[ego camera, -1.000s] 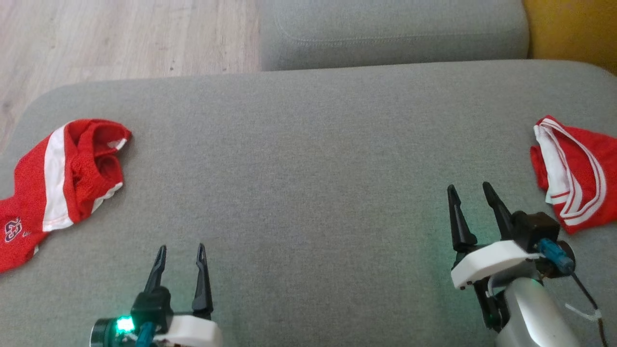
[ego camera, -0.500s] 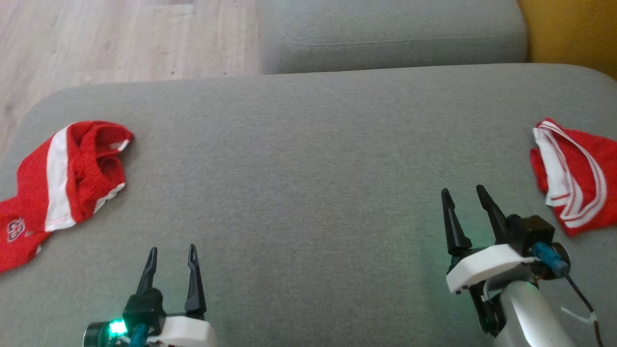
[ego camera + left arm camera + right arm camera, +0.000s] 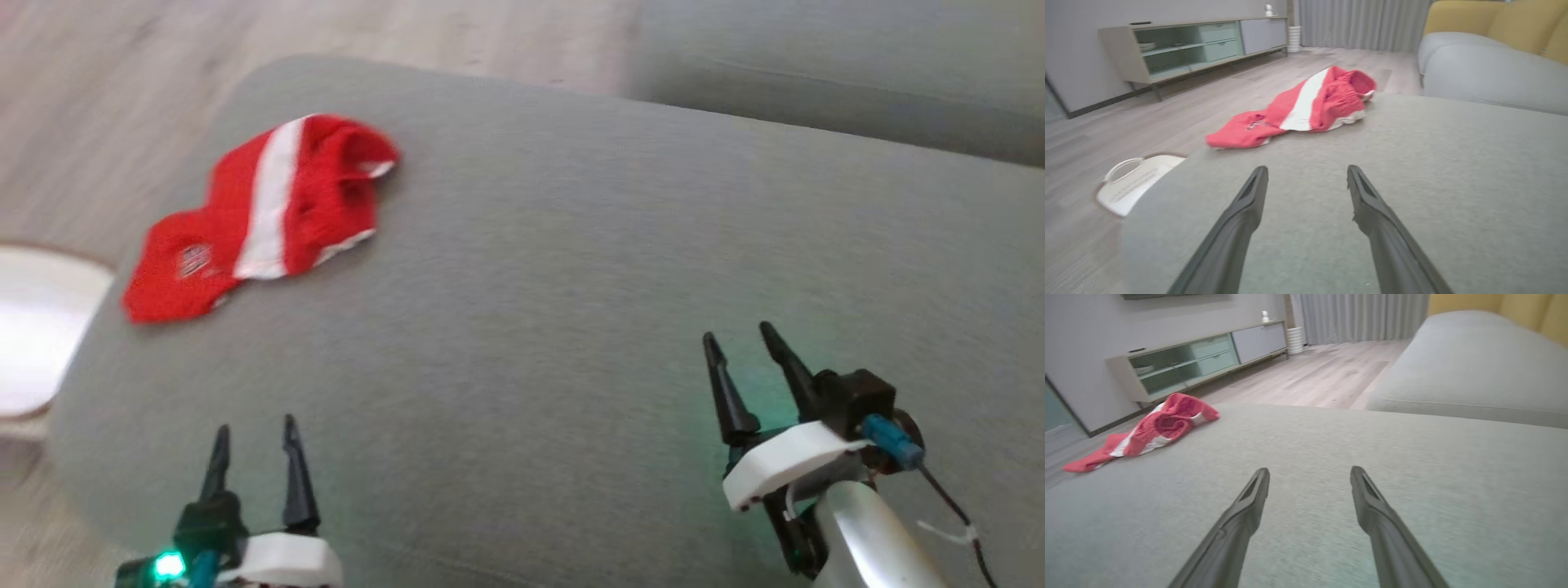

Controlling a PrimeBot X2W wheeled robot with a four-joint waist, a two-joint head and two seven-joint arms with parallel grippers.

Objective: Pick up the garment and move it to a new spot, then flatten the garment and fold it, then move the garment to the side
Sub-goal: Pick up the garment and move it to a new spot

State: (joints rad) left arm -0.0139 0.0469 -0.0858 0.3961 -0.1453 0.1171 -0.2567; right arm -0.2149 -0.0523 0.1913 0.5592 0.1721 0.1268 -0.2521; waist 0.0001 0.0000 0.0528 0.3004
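Fingers (image 3: 1241, 220) long, dark, hard, tapered to blunt points. Spread wide on left gripper (image 3: 255, 425) and right gripper (image 3: 737, 331) alike, pinching nothing, poised low over seat cushion (image 3: 571, 286) of grey woven cloth, broad, flat, rounded at corners. Far left on that cushion, well apart from both grippers: garment (image 3: 326, 188), red mesh, broad white stripe, white hem trim, small printed mark; lay rumpled, bunched at far end, reached cushion's left edge. On pale wood-plank floor (image 3: 1126, 118) left of cushion: white basket (image 3: 1118, 196), looped handle, perforated wall; contents could not be told. Beyond: second grey cushion (image 3: 816, 82) far right, yellow upholstery (image 3: 1494, 20), low sideboard (image 3: 1200, 45) with glass-fronted shelves against grey wall (image 3: 1081, 61), pleated grey curtain (image 3: 1363, 24).
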